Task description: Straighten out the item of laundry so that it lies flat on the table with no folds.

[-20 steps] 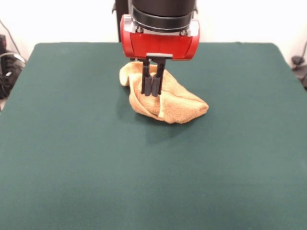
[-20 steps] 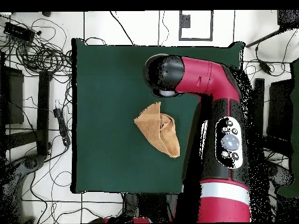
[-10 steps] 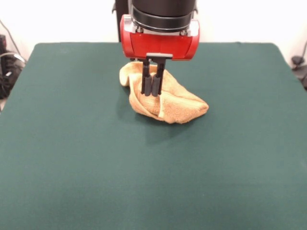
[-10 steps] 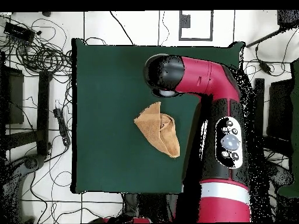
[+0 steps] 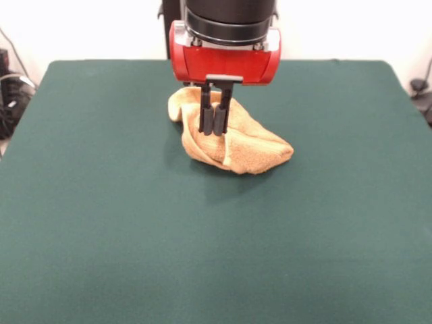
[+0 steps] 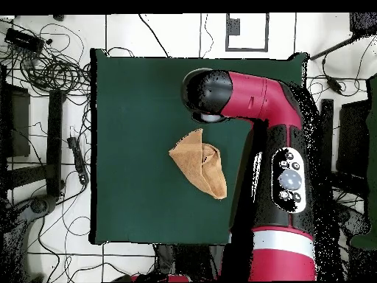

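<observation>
The item of laundry (image 5: 258,144) is a golden-orange towel, lying crumpled and folded over itself a little beyond the middle of the green table (image 5: 101,202). In the overhead view the towel (image 6: 199,163) forms a rough triangle with a fold along its right side. My gripper (image 5: 214,131) hangs from the red wrist with its two black fingers pressed together, shut, and nothing shows between them. In the front view the fingers overlap the towel's left part. The overhead view puts the wrist (image 6: 208,92) past the towel's far end, hiding the gripper below it.
The arm's red body (image 6: 283,169) runs along the table's right edge in the overhead view. Cables (image 6: 44,66) and dark stands lie on the floor around the table (image 6: 132,110).
</observation>
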Tool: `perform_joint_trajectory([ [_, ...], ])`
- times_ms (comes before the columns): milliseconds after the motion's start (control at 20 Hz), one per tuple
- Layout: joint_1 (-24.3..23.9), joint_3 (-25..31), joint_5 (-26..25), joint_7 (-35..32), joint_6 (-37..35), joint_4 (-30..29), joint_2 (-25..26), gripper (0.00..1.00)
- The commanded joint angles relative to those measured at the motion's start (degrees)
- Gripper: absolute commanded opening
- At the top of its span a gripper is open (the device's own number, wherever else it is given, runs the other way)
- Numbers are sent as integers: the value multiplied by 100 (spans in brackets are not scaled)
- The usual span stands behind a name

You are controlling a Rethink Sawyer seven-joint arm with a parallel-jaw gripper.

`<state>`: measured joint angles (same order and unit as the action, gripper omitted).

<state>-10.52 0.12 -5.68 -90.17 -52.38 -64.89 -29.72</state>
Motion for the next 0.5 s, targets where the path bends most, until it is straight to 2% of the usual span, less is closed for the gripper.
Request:
perform_joint_trajectory([
  [50, -38, 443, 151, -515, 124, -733, 141, 0],
  [500, -39, 447, 120, -463, 151, -760, 127, 0],
])
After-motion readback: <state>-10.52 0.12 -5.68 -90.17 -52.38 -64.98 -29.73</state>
